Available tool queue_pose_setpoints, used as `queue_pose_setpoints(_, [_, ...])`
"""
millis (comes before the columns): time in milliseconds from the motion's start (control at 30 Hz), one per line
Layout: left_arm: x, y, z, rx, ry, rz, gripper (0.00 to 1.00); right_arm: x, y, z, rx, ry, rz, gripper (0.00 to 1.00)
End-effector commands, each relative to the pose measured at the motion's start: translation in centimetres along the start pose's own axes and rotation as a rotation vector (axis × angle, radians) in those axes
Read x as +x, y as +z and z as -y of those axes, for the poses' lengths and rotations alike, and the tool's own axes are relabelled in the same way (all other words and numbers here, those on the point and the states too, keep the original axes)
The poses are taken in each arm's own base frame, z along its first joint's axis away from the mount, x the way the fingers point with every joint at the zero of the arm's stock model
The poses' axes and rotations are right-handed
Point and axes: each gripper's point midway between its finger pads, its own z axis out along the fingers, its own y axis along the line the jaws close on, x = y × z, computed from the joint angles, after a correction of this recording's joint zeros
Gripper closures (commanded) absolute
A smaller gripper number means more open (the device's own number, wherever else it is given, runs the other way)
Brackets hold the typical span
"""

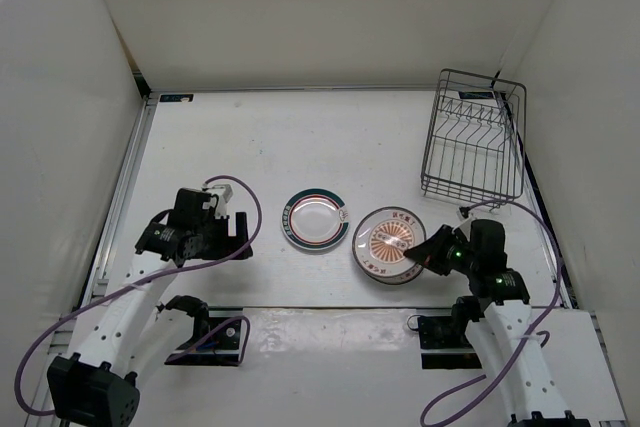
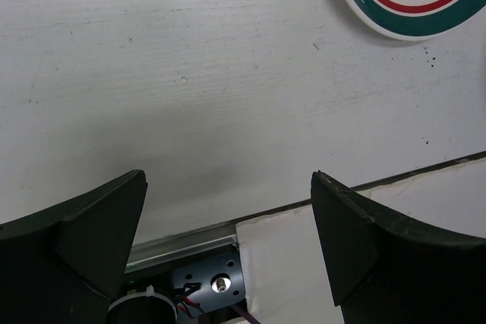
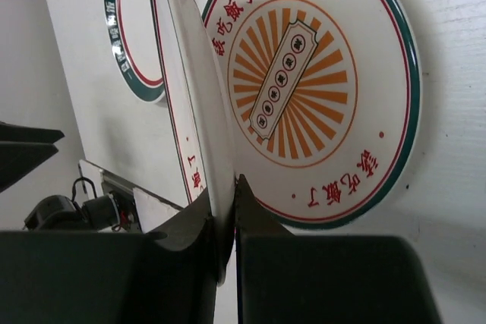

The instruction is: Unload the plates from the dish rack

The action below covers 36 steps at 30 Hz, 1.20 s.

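The right gripper [image 3: 234,202] is pinching the rim of a white plate [image 3: 194,104], jaws clamped on it, holding it tilted on edge just above the sunburst plate [image 3: 319,96] lying flat on the table [image 1: 250,147]; the teal-ringed plate [image 1: 315,219] is lying just left; the dish rack [image 1: 472,137] is standing well apart at the far right; the left gripper [image 2: 228,180] is hovering with its jaws spread apart.

A robot test cell in a lab: a bare white worktop [image 1: 250,137] boxed in by plain white panels [image 1: 330,7] from 9 through 12 to 3 o'clock. A left arm [image 1: 120,322] and right arm [image 1: 515,332] are bolted at 6 o'clock, trailing purple cables [image 1: 259,217].
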Motion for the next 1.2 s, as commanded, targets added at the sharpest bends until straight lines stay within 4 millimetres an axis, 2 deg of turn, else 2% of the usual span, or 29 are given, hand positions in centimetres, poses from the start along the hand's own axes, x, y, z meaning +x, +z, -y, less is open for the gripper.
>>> queue_pose_setpoints(0, [-0.1,0.0,0.3,0.009,0.003,-0.006,0.0,-1.1,0.8,-1.6,-0.111,0.013,0.052,1.0])
queue_pose_setpoints(167, [0.1,0.1,0.3,0.012,0.001,-0.014,0.0,0.6,1.7,1.9,0.001,0.072,0.031,1.0])
queue_pose_setpoints(200, [-0.1,0.1,0.3,0.014,0.004,-0.007,0.0,0.6,1.7,2.3,0.011,0.074,0.044,0.96])
queue_pose_setpoints(233, [-0.1,0.1,0.3,0.012,0.003,-0.008,0.0,1.2,1.8,3.0,0.036,0.091,0.028,0.87])
queue_pose_setpoints(300, [0.1,0.1,0.3,0.015,0.003,-0.015,0.0,1.1,1.7,3.3,0.045,0.079,0.04,0.71])
queue_pose_setpoints(333, [0.0,0.1,0.4,0.019,0.005,-0.012,0.0,1.3,1.6,3.5,0.056,0.086,0.034,0.57])
queue_pose_setpoints(433, [0.2,0.3,0.5,0.025,0.001,-0.027,0.0,1.4,1.0,4.1,0.11,0.084,0.038,0.45])
queue_pose_setpoints(533, [0.2,0.3,0.5,0.026,0.0,-0.033,0.0,1.0,-0.3,4.1,0.164,0.048,0.056,0.41])
queue_pose_setpoints(567, [0.2,0.2,0.5,0.024,-0.001,-0.028,0.0,0.4,-1.5,3.4,0.191,0.046,0.072,0.35])
queue_pose_setpoints(633, [0.2,0.2,0.4,0.021,0.004,-0.021,0.0,-0.4,-2.6,3.4,0.238,-0.004,0.098,0.33])
queue_pose_setpoints(667, [0.1,0.2,0.5,0.023,0.002,-0.022,0.0,-2.1,-4.0,1.3,0.224,-0.037,0.142,0.32])
queue_pose_setpoints(733, [0.1,0.1,0.5,0.027,0.002,-0.017,0.0,-2.3,-5.2,1.8,0.312,-0.069,0.11,0.32])
queue_pose_setpoints(833, [0.1,0.0,0.4,0.022,0.002,-0.014,0.0,-5.0,-8.9,-1.9,0.333,-0.157,0.156,0.3])
queue_pose_setpoints(867, [0.1,0.1,0.5,0.024,0.002,-0.016,0.0,-5.4,-9.3,-2.4,0.346,-0.172,0.143,0.3])
queue_pose_setpoints(933, [0.1,0.0,0.5,0.027,0.001,-0.013,0.0,-7.0,-10.6,-5.0,0.313,-0.199,0.17,0.28])
queue_pose_setpoints(1000, [0.0,0.0,0.5,0.026,0.002,-0.007,0.0,-7.7,-10.5,-6.3,0.278,-0.191,0.175,0.28])
queue_pose_setpoints(1033, [0.0,0.0,0.6,0.028,0.004,-0.005,0.0,-7.5,-10.2,-6.7,0.251,-0.181,0.16,0.28])
queue_pose_setpoints(1100, [0.1,-0.1,0.5,0.024,0.005,-0.002,0.0,-7.5,-9.5,-6.4,0.238,-0.18,0.16,0.31])
queue_pose_setpoints(1167, [-0.1,-0.2,0.5,0.023,0.004,0.007,0.0,-8.4,-9.0,-5.0,0.294,-0.224,0.19,0.33])
